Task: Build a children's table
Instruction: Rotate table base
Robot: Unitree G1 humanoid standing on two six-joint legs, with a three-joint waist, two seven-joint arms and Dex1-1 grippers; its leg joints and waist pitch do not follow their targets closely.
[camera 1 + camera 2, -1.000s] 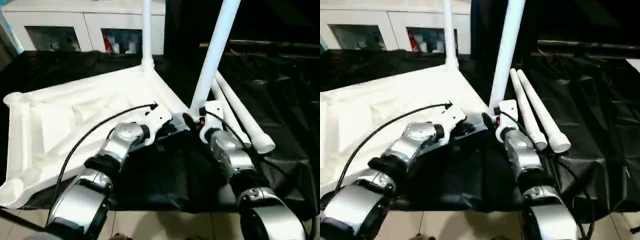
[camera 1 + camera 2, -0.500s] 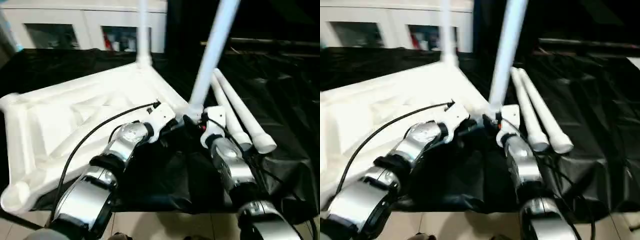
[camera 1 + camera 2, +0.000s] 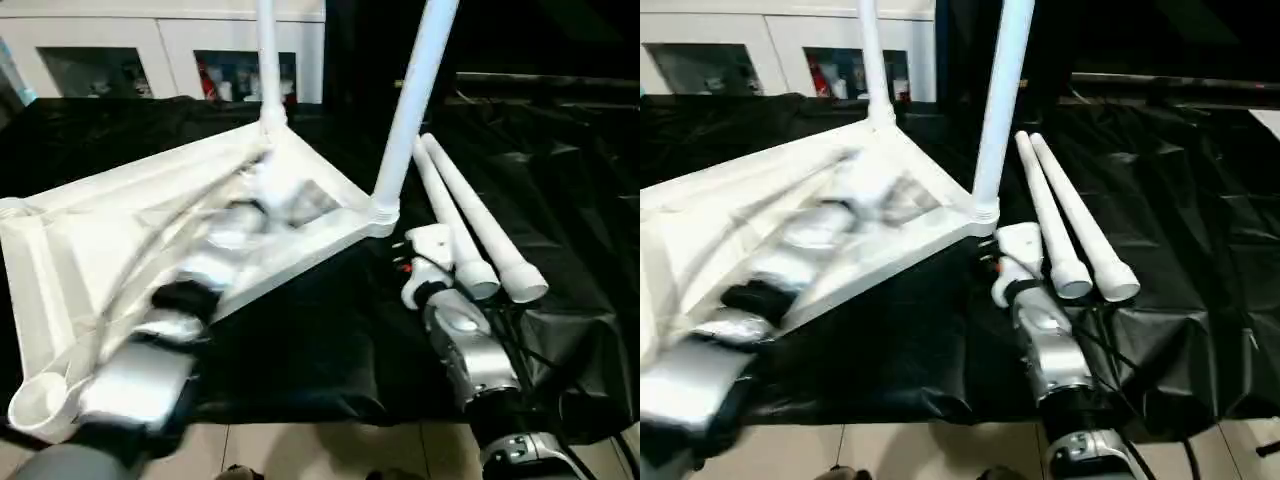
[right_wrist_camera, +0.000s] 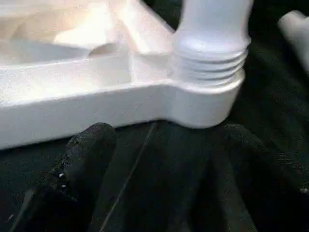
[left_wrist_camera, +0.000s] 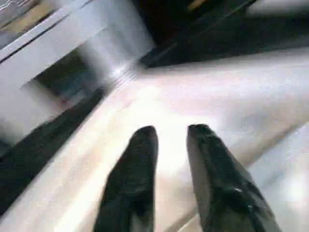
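Observation:
The white tabletop (image 3: 130,230) lies ribbed side up on the black cloth. One white leg (image 3: 266,60) stands in its far corner socket, another leg (image 3: 412,110) in the near right corner socket (image 4: 207,92). Two loose legs (image 3: 470,220) lie side by side to the right. My right gripper (image 4: 169,133) is open just short of that near right socket, holding nothing. My left gripper (image 5: 171,133) hovers over the tabletop's underside, its fingers (image 5: 140,159) slightly apart and empty. The left arm (image 3: 190,290) is blurred across the tabletop.
The black-draped work table (image 3: 300,340) ends at its front edge above a tiled floor (image 3: 330,450). A white cabinet with glass doors (image 3: 150,50) stands behind it. The cloth is creased and bunched at the right (image 3: 570,330).
My left arm has swung away from the near right corner, back over the tabletop. My right gripper has drawn back a little from the leg's base. The camera has shifted too.

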